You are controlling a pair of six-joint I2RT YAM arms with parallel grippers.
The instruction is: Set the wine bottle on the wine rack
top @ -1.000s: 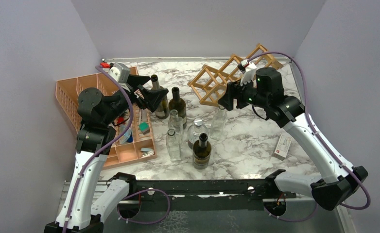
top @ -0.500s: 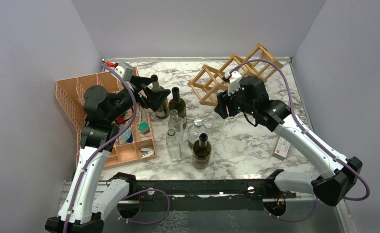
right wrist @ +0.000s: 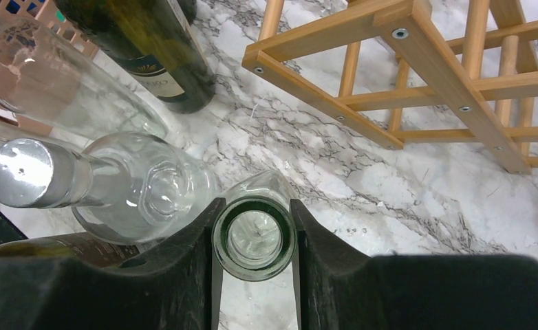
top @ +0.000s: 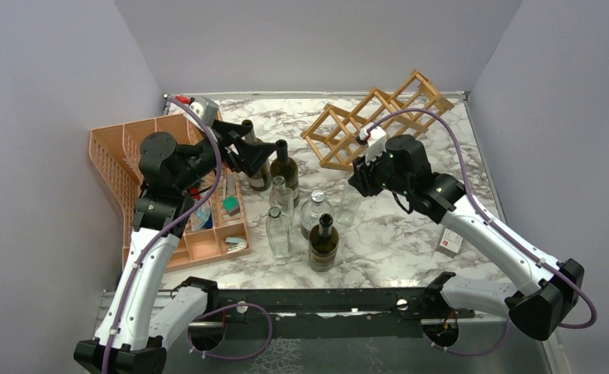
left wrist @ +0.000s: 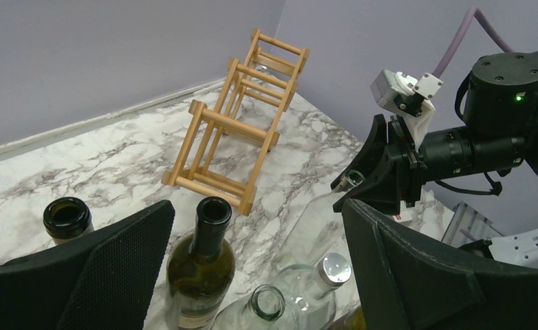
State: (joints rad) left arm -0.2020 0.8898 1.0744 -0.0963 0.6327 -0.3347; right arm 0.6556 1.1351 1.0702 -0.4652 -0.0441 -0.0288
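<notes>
Right gripper [right wrist: 254,218] has just closed. A second ago it was spread and further off; it has since dropped in, and its fingers [right wrist: 190,265] now pinch the neck of the clear wine bottle [right wrist: 254,239] right under the lip.

The bottle [top: 348,204] stands at the right edge of the bottle cluster, just near of the wine rack [top: 375,117] at its left end. It doesn't look lifted yet.

So the grasp is done; lifting, tilting and feeding it into a cell are still to come.

Left gripper [left wrist: 258,206] is spread wide over the dark bottles [left wrist: 201,265] on the left, holding nothing.
</notes>
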